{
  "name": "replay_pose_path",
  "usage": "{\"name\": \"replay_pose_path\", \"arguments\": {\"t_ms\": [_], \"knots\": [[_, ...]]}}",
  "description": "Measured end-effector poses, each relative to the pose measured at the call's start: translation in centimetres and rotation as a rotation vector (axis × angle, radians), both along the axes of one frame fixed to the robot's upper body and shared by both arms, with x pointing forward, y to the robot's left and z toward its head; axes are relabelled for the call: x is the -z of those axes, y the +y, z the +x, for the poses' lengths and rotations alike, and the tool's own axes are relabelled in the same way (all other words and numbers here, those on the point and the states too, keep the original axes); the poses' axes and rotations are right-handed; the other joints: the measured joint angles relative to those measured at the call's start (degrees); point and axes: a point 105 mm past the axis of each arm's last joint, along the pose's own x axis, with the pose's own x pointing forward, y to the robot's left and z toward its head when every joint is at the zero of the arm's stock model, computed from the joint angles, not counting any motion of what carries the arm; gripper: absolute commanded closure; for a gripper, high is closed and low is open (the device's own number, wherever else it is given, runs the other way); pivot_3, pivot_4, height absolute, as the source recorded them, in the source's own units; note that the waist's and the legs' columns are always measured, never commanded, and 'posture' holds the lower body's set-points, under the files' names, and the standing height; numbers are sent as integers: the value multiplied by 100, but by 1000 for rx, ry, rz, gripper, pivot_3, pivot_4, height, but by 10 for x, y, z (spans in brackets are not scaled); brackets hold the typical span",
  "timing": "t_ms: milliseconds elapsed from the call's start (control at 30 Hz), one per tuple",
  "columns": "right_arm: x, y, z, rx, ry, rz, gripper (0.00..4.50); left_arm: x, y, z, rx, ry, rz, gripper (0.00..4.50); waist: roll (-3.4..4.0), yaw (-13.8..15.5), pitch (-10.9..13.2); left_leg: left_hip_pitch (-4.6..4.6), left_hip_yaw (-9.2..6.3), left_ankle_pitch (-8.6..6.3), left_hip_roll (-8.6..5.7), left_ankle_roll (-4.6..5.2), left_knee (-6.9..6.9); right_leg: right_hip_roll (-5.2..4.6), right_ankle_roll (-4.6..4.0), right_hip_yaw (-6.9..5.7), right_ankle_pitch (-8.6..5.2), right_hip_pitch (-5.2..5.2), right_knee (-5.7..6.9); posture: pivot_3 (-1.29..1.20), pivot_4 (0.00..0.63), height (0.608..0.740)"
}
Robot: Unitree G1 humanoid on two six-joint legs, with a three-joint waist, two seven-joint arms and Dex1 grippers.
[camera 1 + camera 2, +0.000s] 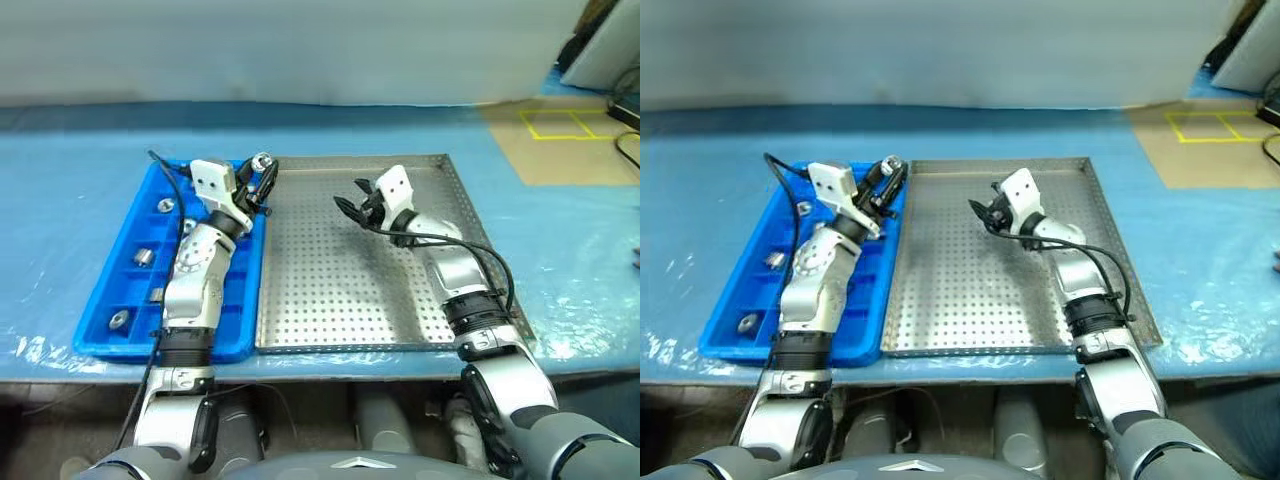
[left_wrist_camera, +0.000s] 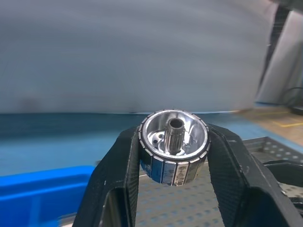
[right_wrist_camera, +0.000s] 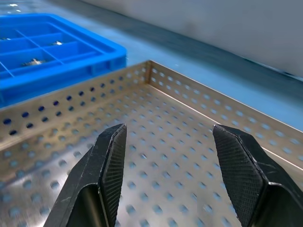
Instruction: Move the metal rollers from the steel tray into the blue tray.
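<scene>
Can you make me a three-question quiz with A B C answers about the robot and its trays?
1. Where is the roller that the left gripper holds?
A. over the far end of the blue tray
B. lying on the steel tray
C. on the floor

2. What colour is the tray with the small compartments?
A. red
B. blue
C. green

3. How is the right gripper?
A. shut on a roller
B. open with nothing in it
C. holding a cup

Answers:
1 A, the head views show it raised there.
2 B, it is bright blue.
3 B, bare perforated floor shows between its fingers.
</scene>
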Motion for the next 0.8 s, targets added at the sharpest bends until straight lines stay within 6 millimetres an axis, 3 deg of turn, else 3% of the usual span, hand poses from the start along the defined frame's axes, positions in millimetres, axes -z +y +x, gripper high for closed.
{"name": "replay_pose_path", "arguments": {"t_ms": [167, 300, 433, 633, 800], "knots": [[7, 24, -1, -72, 6, -7, 1450, 26, 27, -29, -65, 105, 52, 2820, 3, 500, 0, 7, 33, 16, 2, -39, -42, 9, 0, 29, 0, -35, 4, -67, 150, 740], [2, 34, 2, -106, -33, -33, 1450, 39, 37, -55, 3, 187, 118, 2820, 3, 760, -1, 38, 55, 33, -1, -67, -90, 10, -1, 39, -1, -33, 4, -70, 150, 740], [5, 32, 4, -98, -33, -36, 1450, 69, 49, -82, 196, 361, 291, 2820, 5, 840, 0, 49, 66, 54, 8, -103, -120, 44, -3, 50, 0, -52, 13, -75, 150, 740], [11, 32, 3, -101, -20, -40, 1450, 67, 67, -88, 308, 400, 414, 2820, 4, 824, -1, 50, 66, 92, 62, -163, -128, 108, -44, 94, 3, -125, 90, -73, 150, 740], [11, 33, 3, -109, -25, -35, 1450, 73, 66, -99, 396, 434, 435, 2820, 4, 807, -1, 56, 79, 118, 107, -205, -156, 165, -79, 117, 16, -161, 93, -71, 150, 740]]}}
